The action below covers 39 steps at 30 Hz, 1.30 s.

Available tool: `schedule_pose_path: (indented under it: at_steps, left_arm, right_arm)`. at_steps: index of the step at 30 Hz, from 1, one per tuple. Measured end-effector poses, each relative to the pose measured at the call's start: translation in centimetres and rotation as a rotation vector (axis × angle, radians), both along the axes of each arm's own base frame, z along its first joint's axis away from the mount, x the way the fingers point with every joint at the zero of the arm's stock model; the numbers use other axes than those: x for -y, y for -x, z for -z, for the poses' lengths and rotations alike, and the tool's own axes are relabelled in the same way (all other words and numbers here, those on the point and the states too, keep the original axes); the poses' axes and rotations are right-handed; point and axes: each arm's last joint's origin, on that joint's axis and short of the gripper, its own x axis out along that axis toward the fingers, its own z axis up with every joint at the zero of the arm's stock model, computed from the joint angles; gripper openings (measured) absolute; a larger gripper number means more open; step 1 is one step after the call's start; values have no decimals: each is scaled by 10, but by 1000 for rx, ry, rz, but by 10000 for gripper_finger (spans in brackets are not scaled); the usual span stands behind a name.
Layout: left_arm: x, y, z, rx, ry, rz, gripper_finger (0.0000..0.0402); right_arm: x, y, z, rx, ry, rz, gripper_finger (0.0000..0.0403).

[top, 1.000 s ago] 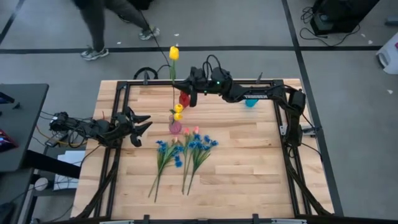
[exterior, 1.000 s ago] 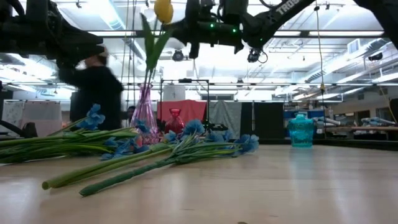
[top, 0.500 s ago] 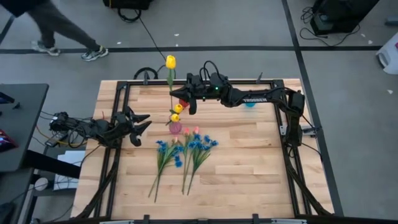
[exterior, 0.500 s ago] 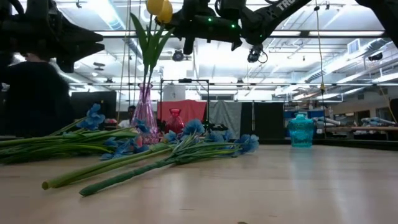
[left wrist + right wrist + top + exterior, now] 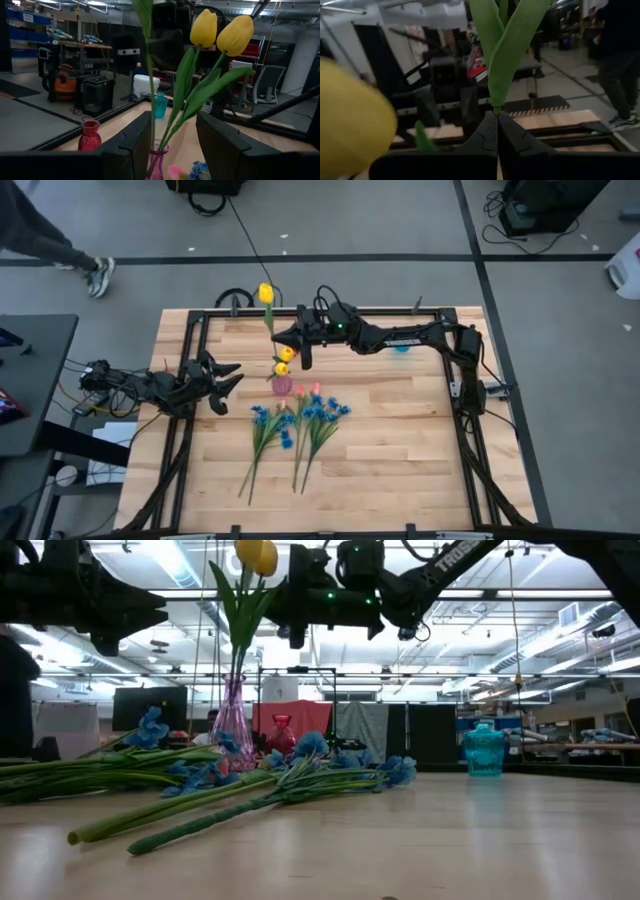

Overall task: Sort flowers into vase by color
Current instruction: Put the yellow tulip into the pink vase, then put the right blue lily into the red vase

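My right gripper (image 5: 292,340) stands high over the far middle of the table, shut on a yellow tulip whose bud (image 5: 265,293) rises above it. A pink vase (image 5: 283,385) below holds two yellow tulips (image 5: 220,32). In the left wrist view the held stem (image 5: 151,115) runs down to that vase's mouth (image 5: 156,150). Blue sprays (image 5: 322,412) and pink tulips (image 5: 306,391) lie flat on the table in front of the vase. My left gripper (image 5: 228,380) waits open at the left edge, facing the vase. My right gripper pinches the tulip's green stem where its leaves (image 5: 496,102) branch off, below the bud, between both shut fingers. The fingers come level from the table's right, across the stem. The tulip stands nearly upright and is lifted, its lower end at the pink vase's mouth.
A teal vase (image 5: 402,346) stands at the far right under the right arm, and a red vase (image 5: 89,136) stands just behind the pink one. A black frame (image 5: 190,330) rims the table. A person's leg (image 5: 60,250) shows beyond the far left corner.
My right gripper has carried the yellow tulip toward the table's left, and its bud has come nearer over the pink vase. The fingers have stayed shut on the stem. Beyond the table, a person has walked off to the left.
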Motion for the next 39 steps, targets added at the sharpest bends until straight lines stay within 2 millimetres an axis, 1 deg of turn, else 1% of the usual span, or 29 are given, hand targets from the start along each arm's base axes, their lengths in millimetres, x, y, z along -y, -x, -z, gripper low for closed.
schedule_pose_path:
  at_steps: [4,7,10,14,16,20,24,27,29,31,35,37,39]
  left_arm:
    - [0,0,0,-4,-1,0,163]
    - [0,0,1,-6,-2,0,163]
    - [0,0,1,-6,-1,1,163]
    - [0,0,1,-5,1,1,163]
    - [0,0,1,-5,2,1,163]
    - [0,0,1,-4,2,1,163]
    - [0,0,1,-5,2,2,163]
    - [0,0,1,-10,2,2,163]
    - [0,0,2,-18,12,4,163]
    - [0,0,3,-25,10,4,163]
    - [0,0,3,-35,-13,1,163]
    - [0,0,3,-38,-25,-1,163]
    - [0,0,2,-36,-44,-5,163]
  right_arm:
    - [-1,0,4,-38,11,-22,7]
    - [-2,-1,9,-83,52,-13,21]
    - [-4,-1,14,-124,75,19,48]
    - [-7,-1,21,-206,71,6,93]
    - [-8,3,22,-274,53,0,114]
    - [-4,17,11,-371,43,14,142]
    - [-4,28,10,-478,28,21,151]
    - [-11,37,10,-604,12,96,151]
    - [-18,43,14,-709,-29,147,149]
    - [-31,47,23,-836,-78,208,148]
    - [-74,53,36,-1048,-119,363,146]
    - [-97,56,40,-1098,-137,435,146]
    - [-119,56,40,-1095,-183,491,146]
